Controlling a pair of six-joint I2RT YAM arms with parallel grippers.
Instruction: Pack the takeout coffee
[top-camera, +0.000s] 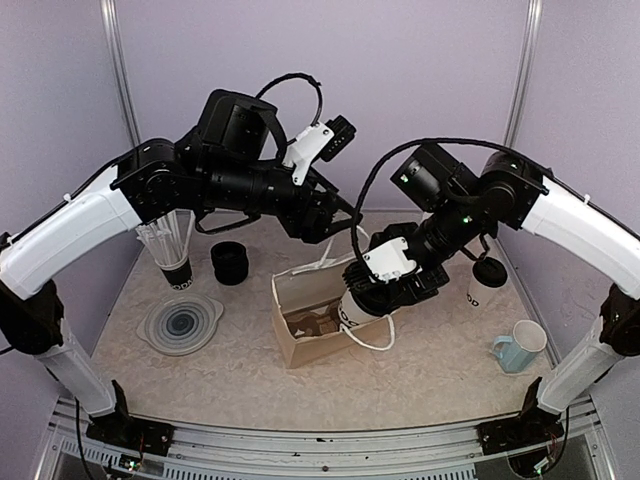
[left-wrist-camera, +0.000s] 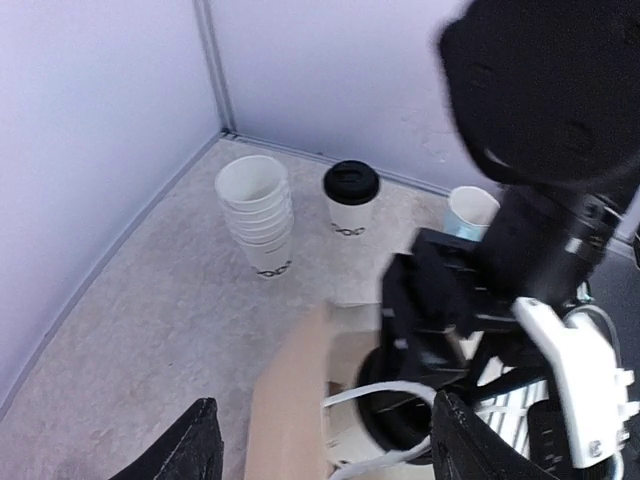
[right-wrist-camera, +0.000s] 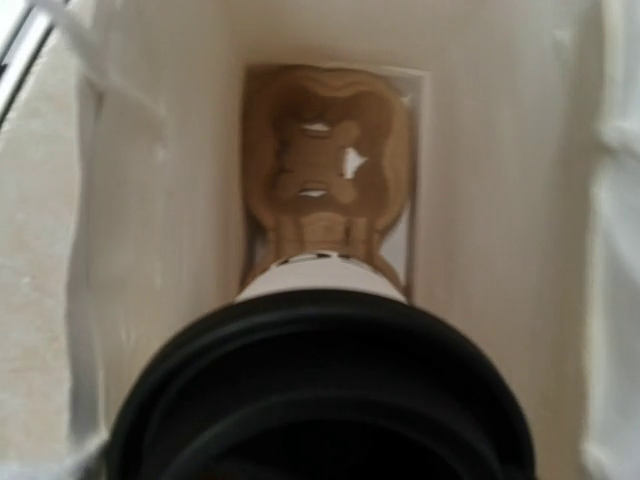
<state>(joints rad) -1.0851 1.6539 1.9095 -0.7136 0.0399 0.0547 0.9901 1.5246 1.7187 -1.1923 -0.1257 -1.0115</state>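
Note:
My right gripper (top-camera: 378, 290) is shut on a takeout coffee cup (top-camera: 352, 308), white with a black lid, tilted over the right end of the open paper bag (top-camera: 300, 345). In the right wrist view its lid (right-wrist-camera: 320, 390) fills the bottom, above the brown cup carrier (right-wrist-camera: 325, 170) on the bag floor; my fingers are hidden. The second lidded cup (top-camera: 487, 283) stands to the right, and shows in the left wrist view (left-wrist-camera: 351, 198). My left gripper (top-camera: 335, 222) is open above the bag's far side (left-wrist-camera: 335, 445), with a white bag handle (left-wrist-camera: 400, 395) below its spread fingers.
A stack of lidless white cups (left-wrist-camera: 258, 215) and a light blue mug (top-camera: 520, 347) stand near the second cup. At the left are a cup of white sticks (top-camera: 172, 245), a stack of black lids (top-camera: 230, 262) and a clear round lid (top-camera: 180, 322).

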